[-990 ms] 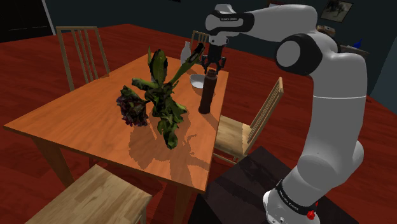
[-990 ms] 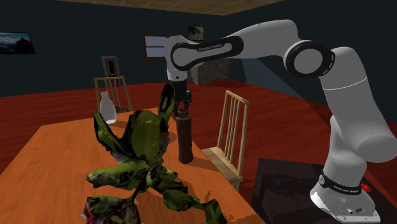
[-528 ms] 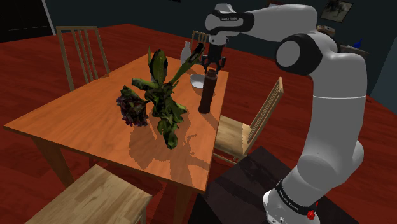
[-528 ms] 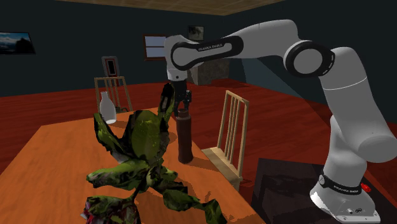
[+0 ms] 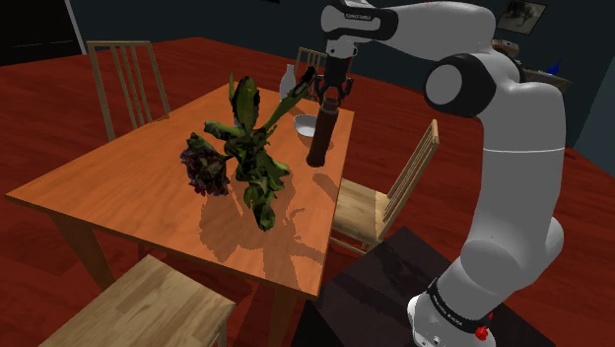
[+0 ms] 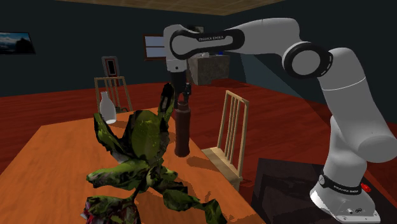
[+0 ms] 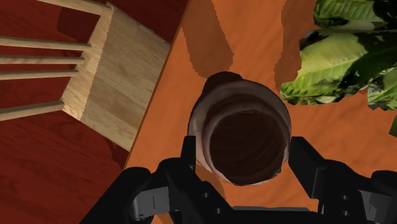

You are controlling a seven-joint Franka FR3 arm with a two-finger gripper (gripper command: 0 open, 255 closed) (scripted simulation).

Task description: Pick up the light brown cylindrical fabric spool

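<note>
The spool is a tall, slim cylinder, dark brown and matte, not light. From above, its round top shows a paler rim around a dark centre. It hangs straight down from the gripper, whose black fingers clamp its upper end from both sides. Its foot sits low over the smooth orange table; whether it touches there cannot be told. Beside the gripper sprawls a plant with glossy, crumpled green leaves. A small white bowl lies just behind the spool. Below the gripper, off the table's edge, stands a pale wooden slatted chair.
</note>
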